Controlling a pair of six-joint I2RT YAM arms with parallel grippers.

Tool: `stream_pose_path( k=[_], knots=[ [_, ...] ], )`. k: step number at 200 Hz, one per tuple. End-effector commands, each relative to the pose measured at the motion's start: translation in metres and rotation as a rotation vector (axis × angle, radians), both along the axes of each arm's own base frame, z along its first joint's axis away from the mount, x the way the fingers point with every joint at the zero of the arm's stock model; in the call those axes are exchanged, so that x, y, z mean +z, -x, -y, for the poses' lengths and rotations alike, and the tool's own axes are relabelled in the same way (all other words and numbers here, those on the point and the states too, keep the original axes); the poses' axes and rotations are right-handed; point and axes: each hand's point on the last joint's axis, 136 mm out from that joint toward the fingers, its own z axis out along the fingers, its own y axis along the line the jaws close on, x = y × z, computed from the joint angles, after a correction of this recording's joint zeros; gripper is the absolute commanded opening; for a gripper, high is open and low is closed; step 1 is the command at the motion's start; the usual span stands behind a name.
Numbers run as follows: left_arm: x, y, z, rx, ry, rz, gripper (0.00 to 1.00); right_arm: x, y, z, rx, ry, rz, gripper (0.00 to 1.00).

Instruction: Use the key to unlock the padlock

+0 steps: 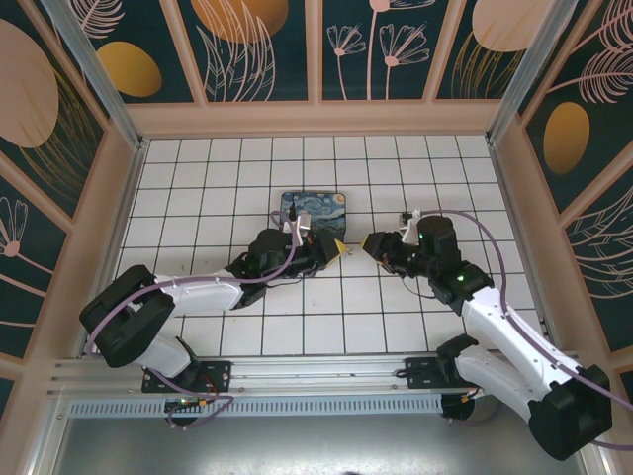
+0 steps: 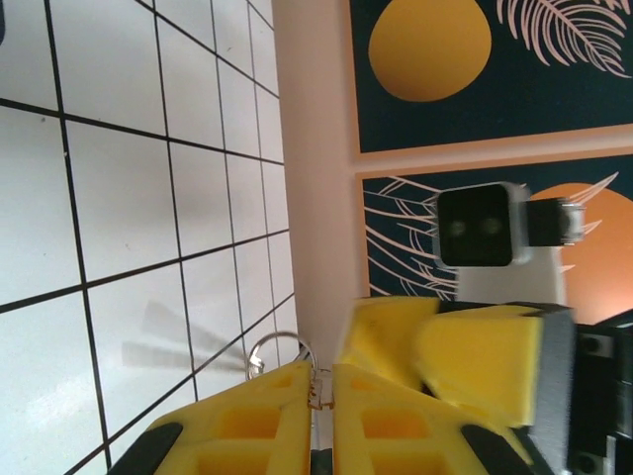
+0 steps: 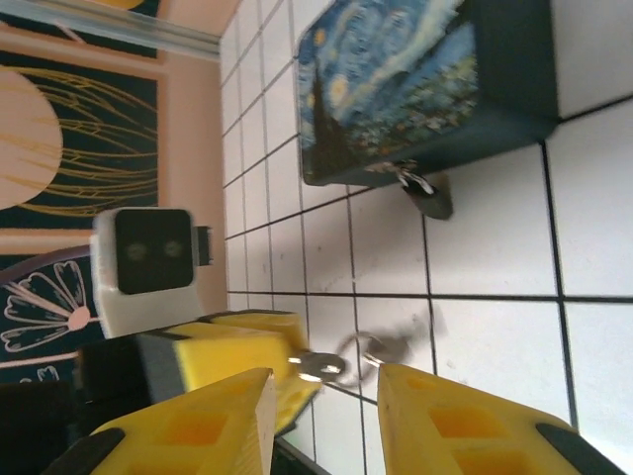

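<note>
Right wrist: right gripper (image 3: 326, 384) jaws stand partly apart, nothing between them; left gripper (image 3: 282, 358), at 9 o'clock, clamps key.

A white-tiled floor (image 1: 218, 188) gridded with dark grout lines spreads under and around the jaws, shut in beyond them and on both sides by dark teal wall panels (image 1: 376, 49) painted with orange discs (image 1: 129, 67) and pale leaves (each panel framed in peach trim (image 1: 316, 119)), with an aluminium rail (image 1: 297, 371) behind them.
</note>
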Motion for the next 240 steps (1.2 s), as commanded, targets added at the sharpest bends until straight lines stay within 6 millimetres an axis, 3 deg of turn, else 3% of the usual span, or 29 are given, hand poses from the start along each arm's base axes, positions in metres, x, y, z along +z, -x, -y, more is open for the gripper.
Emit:
stream_pose_path(
  k=[1, 37, 101, 136, 178, 240],
  knots=[
    [0.011, -0.003, -0.001, -0.003, 0.003, 0.017, 0.13, 0.026, 0.000, -0.009, 0.126, 0.087, 0.218, 0.31],
    [0.004, 0.000, 0.000, -0.012, -0.030, -0.056, 0.14, 0.025, 0.007, -0.006, 0.223, 0.259, 0.468, 0.23],
    [0.002, 0.003, -0.002, -0.031, -0.110, -0.130, 0.14, 0.019, 0.023, -0.017, 0.359, 0.237, 0.748, 0.23],
    [0.002, 0.004, -0.003, -0.046, -0.152, -0.163, 0.14, 0.020, 0.020, -0.021, 0.360, 0.201, 0.837, 0.24],
    [0.014, 0.000, -0.008, -0.046, -0.155, -0.161, 0.15, 0.013, 0.030, -0.033, 0.450, 0.117, 0.852, 0.24],
    [0.020, 0.000, -0.010, -0.057, -0.154, -0.157, 0.15, 0.003, 0.015, -0.032, 0.459, 0.125, 0.810, 0.24]
  ],
)
